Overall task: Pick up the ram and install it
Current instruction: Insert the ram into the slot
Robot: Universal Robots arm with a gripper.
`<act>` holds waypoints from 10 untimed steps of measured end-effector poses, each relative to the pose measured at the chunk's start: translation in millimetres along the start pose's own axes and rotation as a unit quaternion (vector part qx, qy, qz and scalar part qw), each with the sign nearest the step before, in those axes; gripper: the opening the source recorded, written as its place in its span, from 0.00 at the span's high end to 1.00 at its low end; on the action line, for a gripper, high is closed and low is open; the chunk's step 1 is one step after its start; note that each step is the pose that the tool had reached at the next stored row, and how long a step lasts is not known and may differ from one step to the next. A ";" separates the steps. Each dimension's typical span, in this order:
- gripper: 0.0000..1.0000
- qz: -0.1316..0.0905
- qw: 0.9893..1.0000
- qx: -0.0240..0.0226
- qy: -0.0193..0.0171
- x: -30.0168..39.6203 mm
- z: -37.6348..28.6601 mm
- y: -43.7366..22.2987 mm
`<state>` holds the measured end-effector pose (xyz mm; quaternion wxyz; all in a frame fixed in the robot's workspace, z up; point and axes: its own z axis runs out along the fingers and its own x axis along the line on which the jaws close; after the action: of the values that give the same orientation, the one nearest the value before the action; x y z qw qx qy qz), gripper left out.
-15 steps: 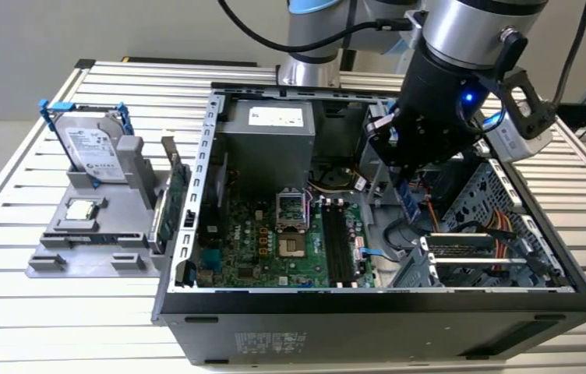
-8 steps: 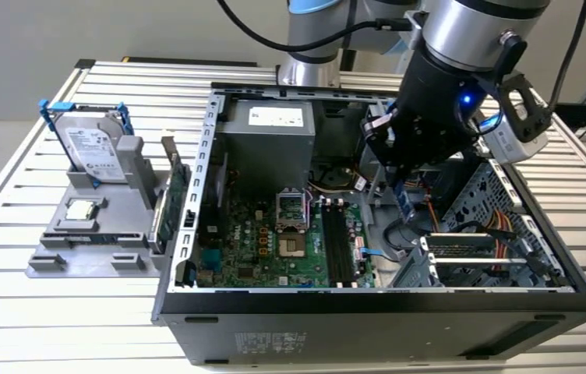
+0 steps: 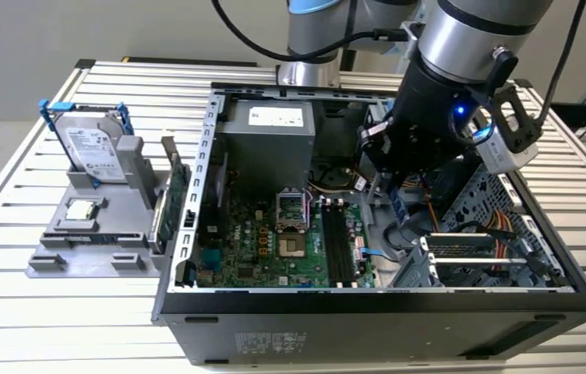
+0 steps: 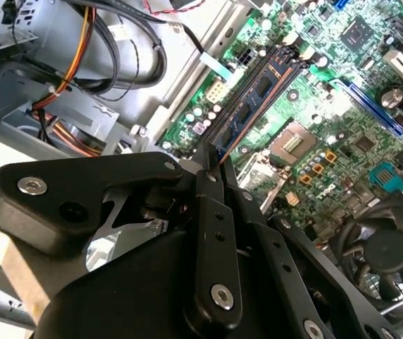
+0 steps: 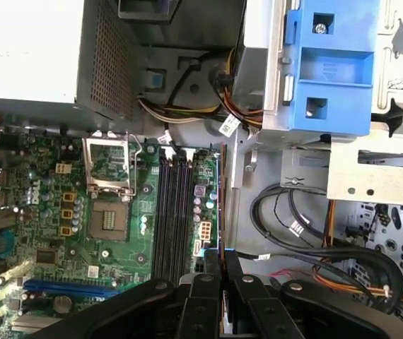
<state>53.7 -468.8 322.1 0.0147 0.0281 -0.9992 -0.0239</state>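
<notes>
My gripper (image 3: 394, 177) is low inside the open computer case (image 3: 376, 300), with its fingers shut on the ram (image 4: 254, 95). The ram is a long, slim board with dark chips, sticking out from the fingertips. In the first wrist view the ram (image 5: 220, 205) appears edge-on as a thin strip running out from my gripper (image 5: 221, 258). It hangs past the motherboard's edge, some way from the black memory slots (image 5: 173, 212), on the drive-bay side. In the exterior view the slots (image 3: 337, 241) lie to the left of the gripper. My gripper (image 4: 212, 159) has both black fingers pressed together near the stick's middle.
The bare processor socket (image 5: 109, 191) sits beside the slots, and the grey power supply (image 3: 267, 132) is at the back. Cables (image 5: 314, 233) and a blue drive bracket (image 5: 329, 70) crowd the side near the gripper. Outside the case, a grey fixture (image 3: 54, 261) holds a hard drive (image 3: 96, 152) and a green card (image 3: 174, 204).
</notes>
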 end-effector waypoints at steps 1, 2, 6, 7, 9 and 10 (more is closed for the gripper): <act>1.00 0.000 1.000 0.000 0.000 -0.1 2.0 -0.1; 1.00 0.000 1.000 0.000 0.000 -0.1 3.6 -0.2; 1.00 0.002 1.000 0.000 0.000 -0.3 10.1 -0.5; 1.00 0.004 1.000 0.000 0.000 -0.3 11.7 -0.6; 1.00 0.011 1.000 0.000 0.000 -0.4 15.1 -0.7; 1.00 0.016 1.000 -0.001 -0.001 -0.4 16.3 -0.8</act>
<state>53.6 -468.8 305.7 0.0145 0.0117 -0.9995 -0.0242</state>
